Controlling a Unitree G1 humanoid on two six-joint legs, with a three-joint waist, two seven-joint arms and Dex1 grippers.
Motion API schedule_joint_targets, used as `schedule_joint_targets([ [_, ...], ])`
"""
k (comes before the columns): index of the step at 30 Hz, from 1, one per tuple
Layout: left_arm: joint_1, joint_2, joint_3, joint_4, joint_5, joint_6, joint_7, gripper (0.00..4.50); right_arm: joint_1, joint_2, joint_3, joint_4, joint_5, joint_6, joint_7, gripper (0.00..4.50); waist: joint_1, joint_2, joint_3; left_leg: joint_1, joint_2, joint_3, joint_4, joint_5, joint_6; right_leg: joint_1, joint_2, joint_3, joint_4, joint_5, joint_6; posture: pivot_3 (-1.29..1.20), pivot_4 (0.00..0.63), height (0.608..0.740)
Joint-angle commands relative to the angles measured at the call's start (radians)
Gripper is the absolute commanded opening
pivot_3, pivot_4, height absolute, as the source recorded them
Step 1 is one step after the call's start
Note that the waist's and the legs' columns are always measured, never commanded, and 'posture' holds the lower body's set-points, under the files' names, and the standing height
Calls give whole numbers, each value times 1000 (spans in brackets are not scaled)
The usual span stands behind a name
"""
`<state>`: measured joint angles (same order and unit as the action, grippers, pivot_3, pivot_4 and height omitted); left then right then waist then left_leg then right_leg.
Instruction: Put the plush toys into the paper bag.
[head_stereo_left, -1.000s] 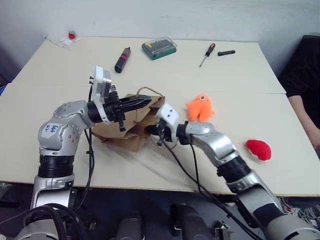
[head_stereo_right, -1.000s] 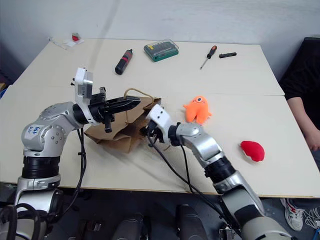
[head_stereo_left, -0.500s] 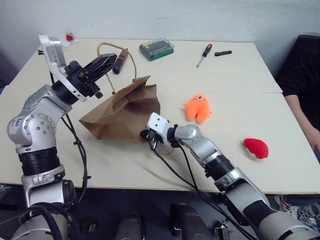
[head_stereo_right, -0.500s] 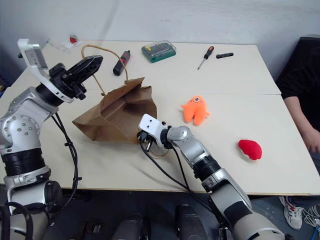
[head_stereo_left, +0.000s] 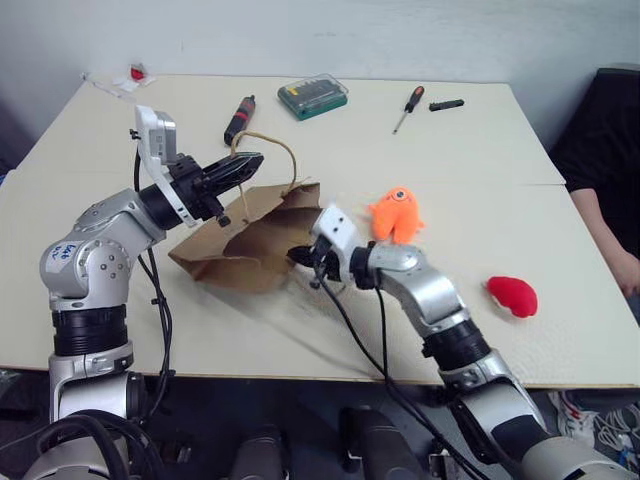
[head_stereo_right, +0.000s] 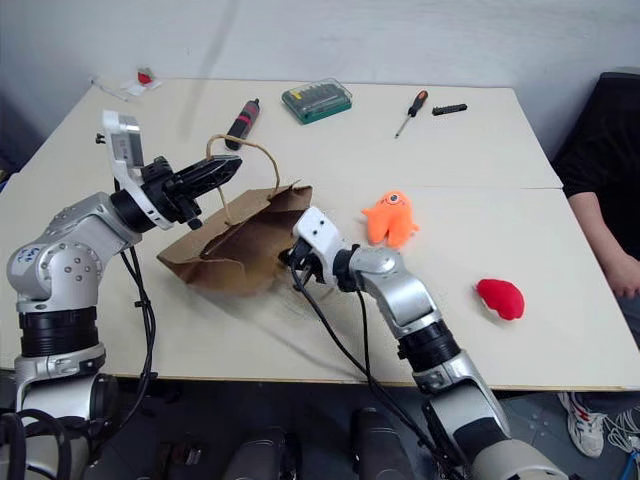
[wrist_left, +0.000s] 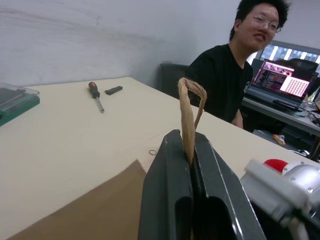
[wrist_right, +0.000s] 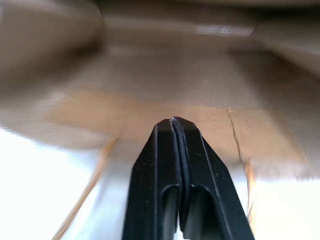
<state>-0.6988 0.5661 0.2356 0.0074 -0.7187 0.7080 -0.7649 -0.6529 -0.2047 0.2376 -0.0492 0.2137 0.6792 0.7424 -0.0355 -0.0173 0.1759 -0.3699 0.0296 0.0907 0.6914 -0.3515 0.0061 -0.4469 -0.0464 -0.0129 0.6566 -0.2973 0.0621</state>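
The brown paper bag (head_stereo_left: 240, 248) lies slumped on its side on the table, mouth toward my right arm. My left gripper (head_stereo_left: 247, 163) is shut on its twisted cord handle (wrist_left: 189, 107), held a little above the bag. My right gripper (head_stereo_left: 298, 258) is at the bag's mouth edge; the right wrist view shows its fingers (wrist_right: 172, 150) pressed together with nothing between them, facing brown paper. The orange plush toy (head_stereo_left: 397, 214) sits just right of the bag. The red plush toy (head_stereo_left: 513, 296) lies further right, near the front edge.
At the back of the table (head_stereo_left: 470, 160) lie a green bit case (head_stereo_left: 314, 95), a black-and-red driver handle (head_stereo_left: 240, 118), a screwdriver (head_stereo_left: 411, 106) and a black bit (head_stereo_left: 447, 104). A person (head_stereo_left: 612, 170) sits at the right edge, by a laptop (wrist_left: 280, 80).
My left gripper, raised high with the handle half a second ago, has come down and right, and the bag has slumped flatter. My right gripper has risen slightly at the bag's mouth.
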Motion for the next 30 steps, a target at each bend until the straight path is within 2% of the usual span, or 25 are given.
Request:
schedule_joint_targets([
  [1,-20,12,-1,-25,-6,-7,-18,0,53,-35,-105,-227,132,194,-22,1268,4,0,0,0,0,0,0,0,0,0,0,0,0,0,0,0,150,740],
  [6,-19,14,-7,-31,-13,4,-26,0,137,-110,-367,-415,281,412,-106,3022,8,0,0,0,0,0,0,0,0,0,0,0,-1,0,0,0,150,740],
  [8,-17,12,-9,-38,-14,6,-24,0,144,-155,-495,-366,279,427,-161,3738,8,0,0,0,-1,0,0,0,1,1,0,0,-1,0,0,0,150,740],
  [10,-22,10,-6,-42,-17,9,-18,0,118,-186,-530,-237,199,349,-250,4462,8,0,0,0,-1,0,0,0,1,1,0,0,-1,0,0,0,150,740],
  [11,-24,9,-6,-42,-17,10,-17,0,108,-194,-522,-196,171,312,-277,4489,8,0,0,1,-1,0,0,-1,1,1,0,0,-2,0,0,0,150,740],
  [14,-21,9,-5,-48,-20,10,-17,0,21,-177,-525,29,119,231,-359,4489,-2,0,0,1,-1,2,-1,0,1,1,1,2,-1,0,0,0,150,740],
  [20,-22,-6,-10,-58,-19,4,-5,0,-133,-88,-543,378,134,127,-407,4489,-20,1,1,2,0,3,-5,1,-1,-1,2,3,-1,0,0,0,150,740],
  [24,-25,-11,-8,-62,-18,2,1,0,-169,-46,-549,437,166,114,-407,3702,-20,1,1,1,0,3,-6,2,-1,-1,2,3,-2,0,0,0,150,740],
  [30,-16,-9,1,-74,-20,2,9,0,-134,-45,-515,384,175,108,-394,1552,-19,2,1,1,0,3,-6,2,-1,-1,1,3,-2,0,0,0,150,740],
])
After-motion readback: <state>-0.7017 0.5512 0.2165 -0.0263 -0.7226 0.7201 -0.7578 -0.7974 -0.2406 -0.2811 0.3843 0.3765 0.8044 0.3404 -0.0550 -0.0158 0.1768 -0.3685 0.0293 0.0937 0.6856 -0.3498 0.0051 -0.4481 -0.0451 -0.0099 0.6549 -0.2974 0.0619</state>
